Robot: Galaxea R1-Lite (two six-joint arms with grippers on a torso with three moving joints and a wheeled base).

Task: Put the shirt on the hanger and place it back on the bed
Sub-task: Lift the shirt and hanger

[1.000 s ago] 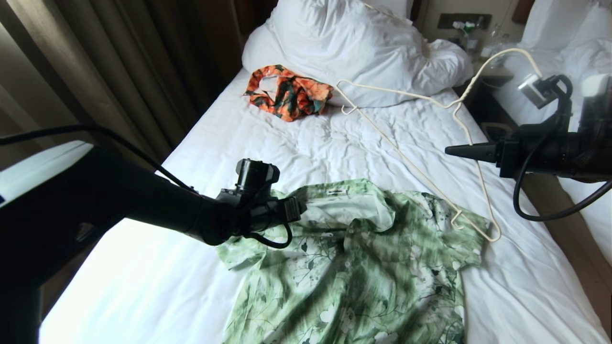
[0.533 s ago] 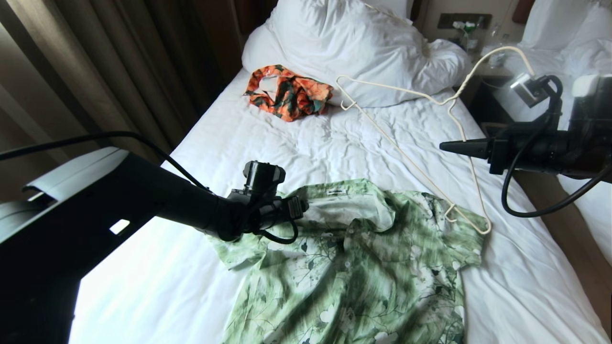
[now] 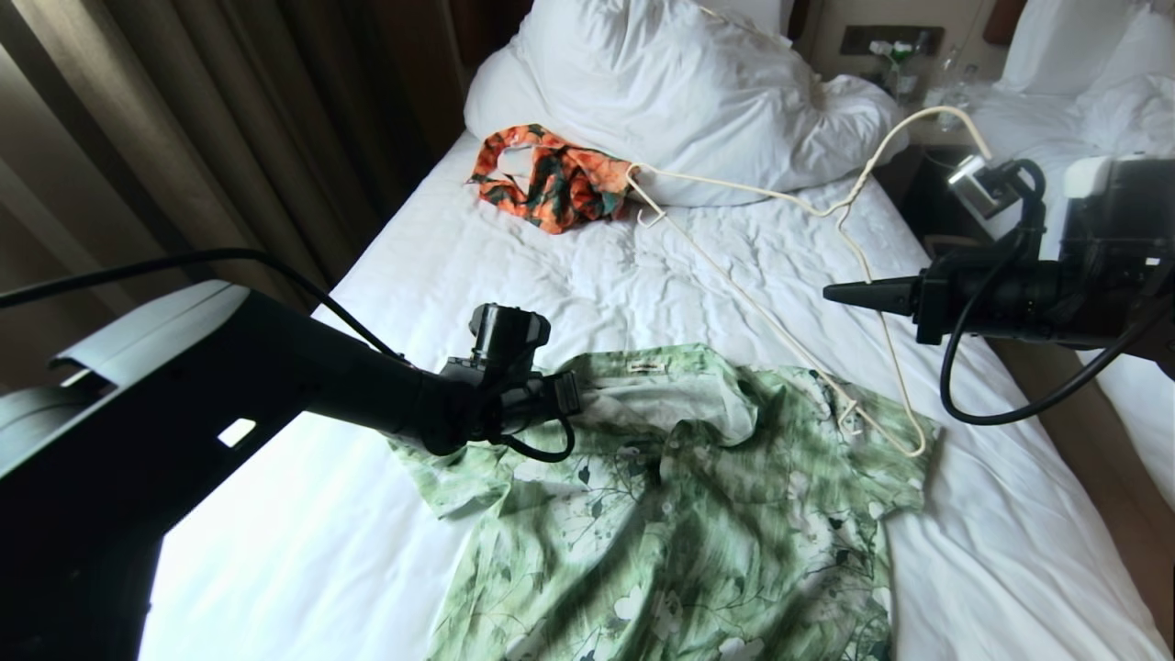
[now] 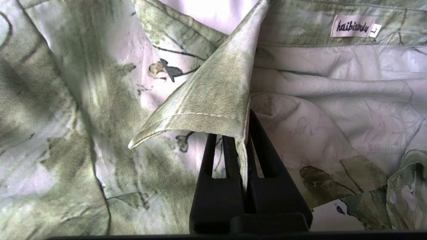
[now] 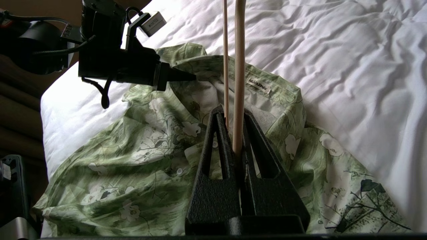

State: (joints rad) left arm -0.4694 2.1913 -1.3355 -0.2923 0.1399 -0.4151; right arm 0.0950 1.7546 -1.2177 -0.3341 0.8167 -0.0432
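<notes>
Pinching the collar

Head view: the left gripper (image 3: 574,397), wide a moment ago, has clamped the shirt (image 3: 698,514) on the bed (image 3: 569,266). The right gripper (image 3: 831,293) grips the hanger (image 3: 762,317).

Left wrist view: collar (image 4: 213,100) pinched.

Right wrist view: wire held; threading can begin.

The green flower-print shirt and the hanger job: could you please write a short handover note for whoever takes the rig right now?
Left end effector: shut on the collar edge of the green flower-print button-up shirt, which lies spread on the white-sheeted bed.
Right end effector: shut on the thin cream wire hanger, held above the bed, with its lower end touching the shirt's sleeve near the bed's right side.
Done: both things gripped.
Left: thread the hanger into the shirt, then lay it back on the bed.
The orange patterned garment by the pillow is not part of the job.
</notes>
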